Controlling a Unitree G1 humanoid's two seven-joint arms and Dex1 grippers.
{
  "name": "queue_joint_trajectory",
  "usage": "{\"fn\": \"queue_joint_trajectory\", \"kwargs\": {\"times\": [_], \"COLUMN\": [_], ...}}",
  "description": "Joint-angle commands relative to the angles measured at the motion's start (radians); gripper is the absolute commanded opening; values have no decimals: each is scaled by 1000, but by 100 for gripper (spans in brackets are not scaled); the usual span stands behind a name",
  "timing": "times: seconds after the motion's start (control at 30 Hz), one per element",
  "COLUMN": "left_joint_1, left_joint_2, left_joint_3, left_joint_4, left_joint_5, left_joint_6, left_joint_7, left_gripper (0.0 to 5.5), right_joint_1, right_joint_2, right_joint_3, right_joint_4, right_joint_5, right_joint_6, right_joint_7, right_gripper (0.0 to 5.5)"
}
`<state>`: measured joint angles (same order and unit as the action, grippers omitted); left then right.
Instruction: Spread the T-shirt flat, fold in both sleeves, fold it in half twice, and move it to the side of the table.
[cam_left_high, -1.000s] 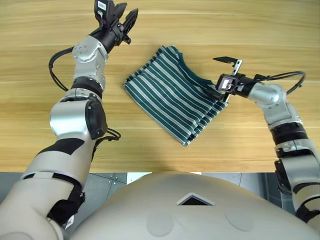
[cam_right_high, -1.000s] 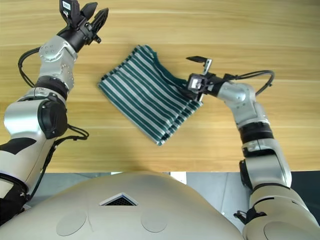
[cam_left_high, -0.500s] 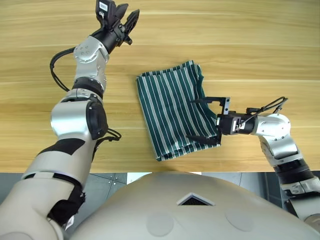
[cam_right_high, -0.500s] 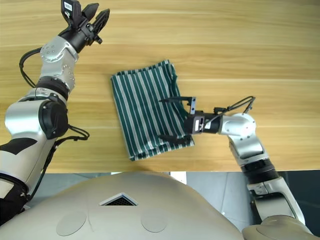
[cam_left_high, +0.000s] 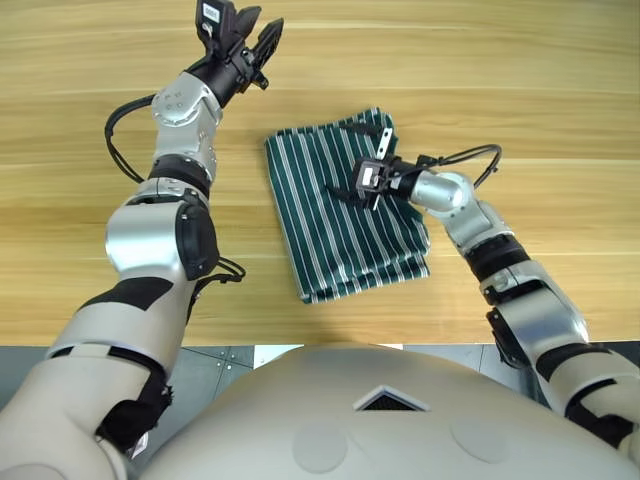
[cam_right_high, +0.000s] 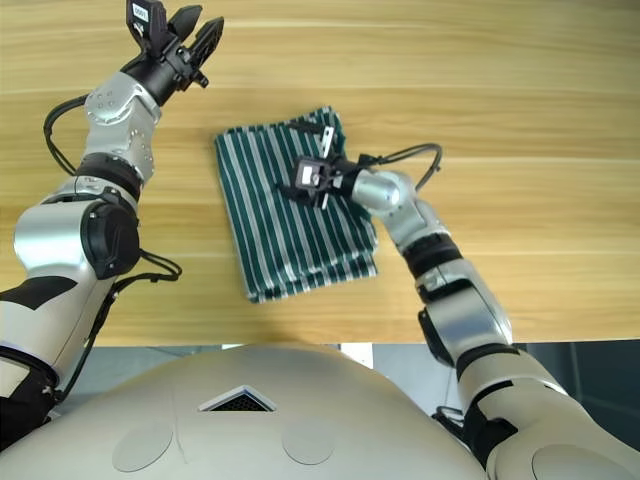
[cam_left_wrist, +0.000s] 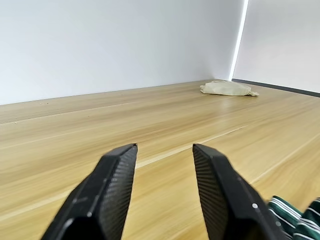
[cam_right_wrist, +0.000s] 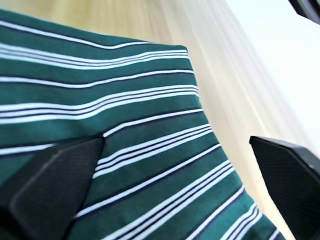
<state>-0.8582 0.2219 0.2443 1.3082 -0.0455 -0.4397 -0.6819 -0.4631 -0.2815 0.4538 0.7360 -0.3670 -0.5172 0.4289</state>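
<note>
The right pincer (cam_left_high: 362, 165) is hanging with its fingers spread wide over the far half of the T-shirt (cam_left_high: 330, 230), towards the shirt's 1 o'clock corner. One finger is pointing to 10 o'clock and the other is lying low across the stripes. From where I'm standing I cannot tell whether that lower finger is actually pressing the cloth or just skimming it.

The T-shirt is lying on the desk (cam_left_high: 520, 80) as a compact striped rectangle, long axis running roughly 12 to 6 o'clock, with stacked layers showing along its near edge. It is sitting about mid-desk, so the folding looks done and the carry to the side looks like what is left.

To my eye, doing this well is going to mean closing on every layer at once, not only the top sheet. The pincer should be biting deep over an edge, then dragging low and slowly so the stack is sliding as one piece rather than peeling open. A shallow pinch here is likely to lift a single flap and undo the fold.

Out at 10 o'clock from the shirt, the left pincer (cam_left_high: 255, 28) is being held up off the desk, fingers parted with nothing between them. Beyond it a pale crumpled bundle (cam_left_wrist: 227, 88) is lying far across the desk.
</note>
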Motion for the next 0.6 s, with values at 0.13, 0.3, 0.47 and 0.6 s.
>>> {"fn": "queue_joint_trajectory", "kwargs": {"times": [0.13,0.3,0.47,0.6], "left_joint_1": [13,17,19,23], "left_joint_2": [-2,-5,-3,-3], "left_joint_3": [-4,-5,-3,-4], "left_joint_4": [-6,-7,-8,-9], "left_joint_5": [-7,-7,-9,-9], "left_joint_6": [-10,-14,-17,-19], "left_joint_7": [-8,-12,-18,-22], "left_gripper": [206,206,206,206], "right_joint_1": [-35,-13,40,122], "right_joint_2": [24,11,-19,-63], "right_joint_3": [25,20,8,-24], "right_joint_4": [224,188,81,-98], "right_joint_5": [-74,-52,-20,20], "right_joint_6": [15,-4,35,97], "right_joint_7": [-133,-95,-53,5], "right_gripper": [536,536,536,536]}}
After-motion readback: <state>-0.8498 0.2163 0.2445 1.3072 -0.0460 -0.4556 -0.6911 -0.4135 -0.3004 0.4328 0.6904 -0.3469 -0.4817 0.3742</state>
